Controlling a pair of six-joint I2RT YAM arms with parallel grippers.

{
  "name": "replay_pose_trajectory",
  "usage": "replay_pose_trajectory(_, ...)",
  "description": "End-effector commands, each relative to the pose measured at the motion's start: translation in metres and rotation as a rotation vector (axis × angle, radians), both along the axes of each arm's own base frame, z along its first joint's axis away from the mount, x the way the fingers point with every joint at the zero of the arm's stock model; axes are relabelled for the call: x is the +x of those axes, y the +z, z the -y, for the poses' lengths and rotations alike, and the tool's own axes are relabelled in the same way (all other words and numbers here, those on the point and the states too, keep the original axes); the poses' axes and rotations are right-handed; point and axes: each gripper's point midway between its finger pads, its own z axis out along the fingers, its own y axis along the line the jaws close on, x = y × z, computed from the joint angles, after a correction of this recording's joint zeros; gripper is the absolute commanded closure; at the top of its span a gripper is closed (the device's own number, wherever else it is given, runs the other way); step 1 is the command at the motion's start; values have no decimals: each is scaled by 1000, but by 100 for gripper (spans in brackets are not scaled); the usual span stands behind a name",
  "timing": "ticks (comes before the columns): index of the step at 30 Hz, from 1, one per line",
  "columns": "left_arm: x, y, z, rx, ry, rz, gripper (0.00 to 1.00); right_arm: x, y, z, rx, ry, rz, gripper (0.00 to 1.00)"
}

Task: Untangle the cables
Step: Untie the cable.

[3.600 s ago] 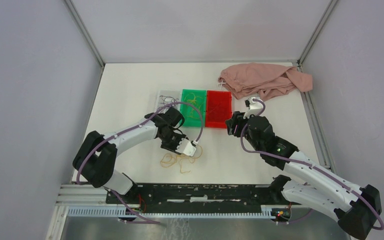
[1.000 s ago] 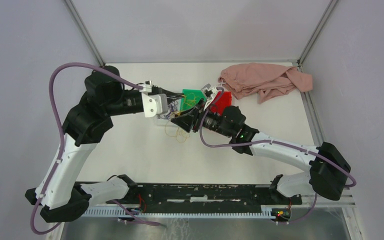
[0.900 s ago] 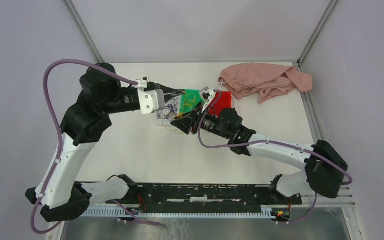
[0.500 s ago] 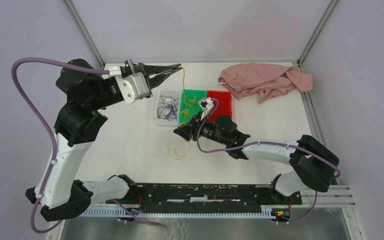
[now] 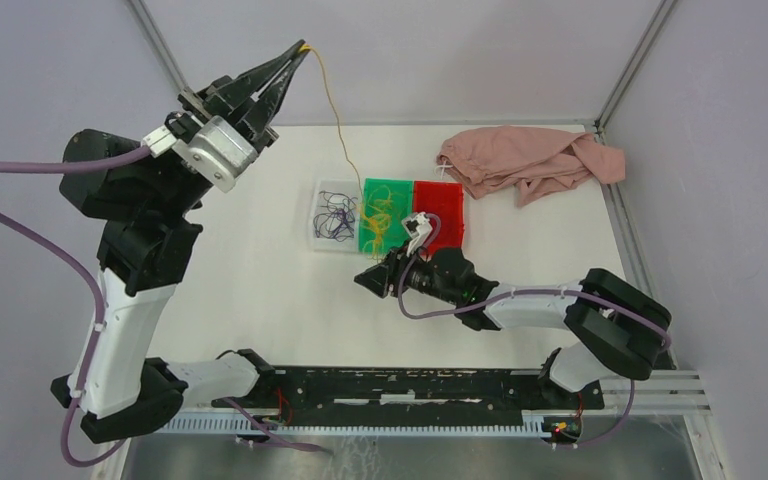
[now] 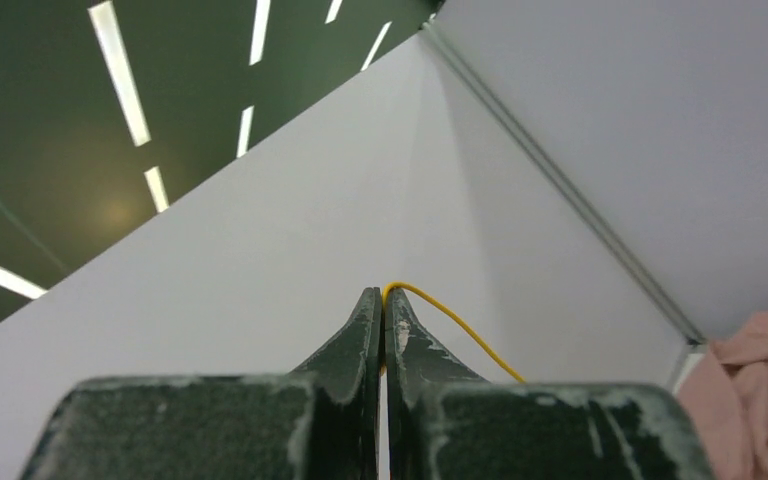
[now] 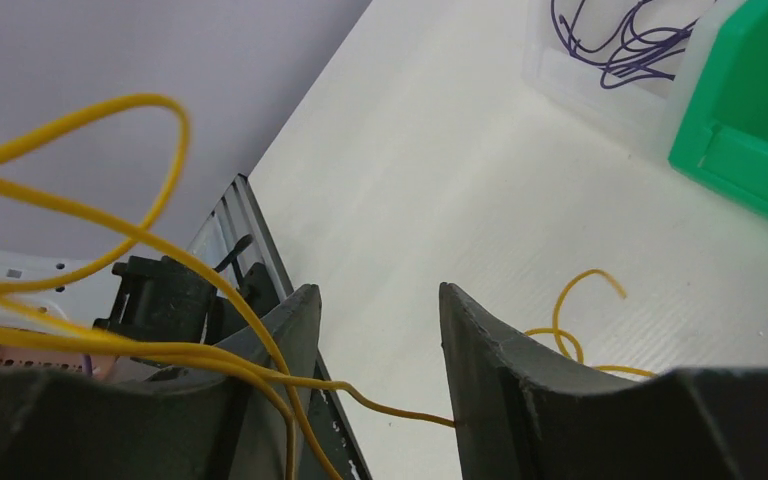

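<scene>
A: Where is the left gripper (image 5: pixel 300 50)?
B: High up, toward 11 o'clock from the bins in the top view. Its jaws are pressed together on the end of one yellow cable (image 5: pixel 332 112). The wrist view shows the strand leaving the fingertips and curving off toward 4 o'clock.
A: And where does that cable run?
B: It hangs down toward 5 o'clock to the right gripper, where more yellow strands hang tangled.
A: And the right gripper (image 5: pixel 363 281)?
B: Low over the table (image 5: pixel 260 280), at 6 o'clock of the green bin, with its jaws apart. In its wrist view yellow loops (image 7: pixel 110 230) drape over one finger and one strand crosses the gap. A loose yellow strand (image 7: pixel 565 295) lies on the table at 3 o'clock.
A: The other cables?
B: Purple cables (image 5: pixel 336 215) sit in the clear bin (image 5: pixel 316 238), at 9 o'clock of the green one. The red bin (image 5: pixel 445 220) is at its 3 o'clock. A pink cloth (image 5: pixel 530 160) lies toward 2 o'clock.
</scene>
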Motion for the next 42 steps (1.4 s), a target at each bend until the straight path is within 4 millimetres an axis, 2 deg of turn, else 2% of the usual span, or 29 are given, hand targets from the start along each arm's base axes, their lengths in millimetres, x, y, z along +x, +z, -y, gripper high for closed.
replay_pose_trajectory(1,-1,29,-34,-72,190,157,97,-2,26,5,57,-19,64,45)
replay_pose_trajectory(4,4,35,-53,-122,317,235,97,-6,32,13,43,-21,82,42)
replay_pose_trajectory(8,10,64,-87,-236,507,301,97,-11,23,28,18,-43,67,40)
replay_pose_trajectory(13,-9,107,-112,-311,613,434,97,-19,17,45,25,-77,44,37)
replay_pose_trajectory(18,-25,137,-124,-361,668,530,97,-23,12,62,18,-120,22,36)
replay_pose_trajectory(22,-34,149,-128,-382,665,561,97,-26,2,77,1,-159,-4,43)
replay_pose_trajectory(25,-27,140,-120,-340,634,521,97,-27,4,86,-4,-177,3,47)
replay_pose_trajectory(27,-22,131,-114,-312,621,502,97,-26,14,88,-25,-179,28,50)
replay_pose_trajectory(31,-9,107,-95,-216,536,403,97,-22,58,78,-30,-144,122,41)
replay_pose_trajectory(33,-8,93,-85,-172,491,376,97,-19,85,69,-14,-121,170,36)
replay_pose_trajectory(37,-13,64,-71,-100,391,326,97,-14,137,37,38,-41,248,30)
replay_pose_trajectory(40,-14,42,-64,-61,337,270,97,-15,170,9,93,33,296,28)
replay_pose_trajectory(42,-13,30,-60,-42,312,230,97,-17,185,-7,115,78,325,27)
